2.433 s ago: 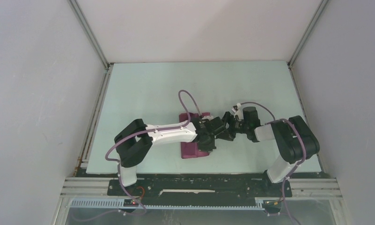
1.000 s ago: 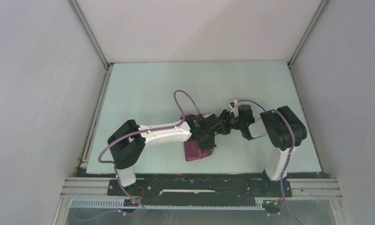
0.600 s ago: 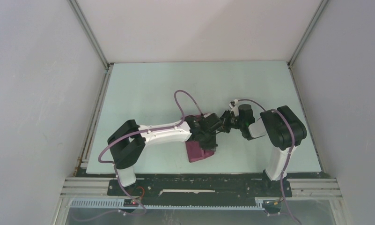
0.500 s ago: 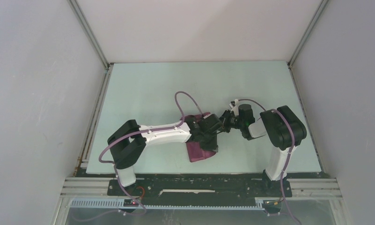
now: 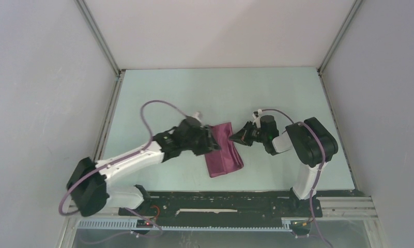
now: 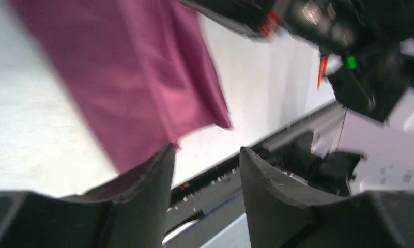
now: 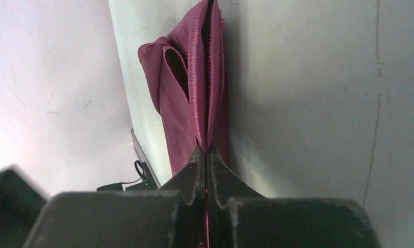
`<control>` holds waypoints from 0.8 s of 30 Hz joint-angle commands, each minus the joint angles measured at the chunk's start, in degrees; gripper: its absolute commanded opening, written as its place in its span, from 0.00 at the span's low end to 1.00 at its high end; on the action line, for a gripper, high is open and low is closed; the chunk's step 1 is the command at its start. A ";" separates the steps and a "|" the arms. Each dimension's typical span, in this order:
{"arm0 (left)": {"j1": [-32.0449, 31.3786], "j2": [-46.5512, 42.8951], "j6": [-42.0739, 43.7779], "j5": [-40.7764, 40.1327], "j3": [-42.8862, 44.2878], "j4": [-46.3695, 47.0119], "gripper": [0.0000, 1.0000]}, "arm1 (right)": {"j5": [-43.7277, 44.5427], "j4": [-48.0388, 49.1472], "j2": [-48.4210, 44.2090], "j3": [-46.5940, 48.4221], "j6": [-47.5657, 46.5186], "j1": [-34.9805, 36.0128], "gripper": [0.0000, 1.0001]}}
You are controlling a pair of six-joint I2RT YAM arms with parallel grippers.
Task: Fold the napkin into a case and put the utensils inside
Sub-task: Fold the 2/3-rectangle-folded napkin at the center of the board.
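The napkin [image 5: 224,153] lies on the table as a folded maroon strip, slanting toward the near edge. My right gripper [image 5: 235,137] is shut on its right edge. In the right wrist view the folded layers of the napkin [image 7: 193,77] run straight out from the pinched right gripper [image 7: 207,153]. My left gripper [image 5: 214,141] stands open at the strip's left side. Nothing is between the open jaws of the left gripper [image 6: 207,155], and the napkin [image 6: 137,77] lies beyond them. The utensils are hidden.
Small orange-red bits [image 6: 322,70] show by the right arm's dark body, too blurred to name. The pale table [image 5: 168,98] is walled by grey panels on three sides. A black rail [image 5: 220,202] with both arm bases runs along the near edge.
The left arm has swung back to the left off the napkin, and its gripper has opened. The right gripper has shut on the napkin's edge. More of the strip now shows.
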 commanded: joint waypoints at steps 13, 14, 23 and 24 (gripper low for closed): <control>16.36 7.15 -3.58 4.28 -19.56 24.35 0.38 | 24.85 -31.03 -14.88 8.60 -7.21 11.64 0.00; 16.31 8.32 -3.93 5.14 -19.80 25.85 0.35 | 26.51 -32.50 -15.15 9.60 -7.09 12.58 0.00; 16.40 14.47 -4.57 8.98 -20.39 32.15 0.26 | 38.70 -42.51 -12.65 18.48 -5.69 21.25 0.00; 16.39 14.53 -4.43 8.99 -20.45 32.18 0.26 | 40.11 -43.10 -12.17 19.20 -5.82 22.20 0.00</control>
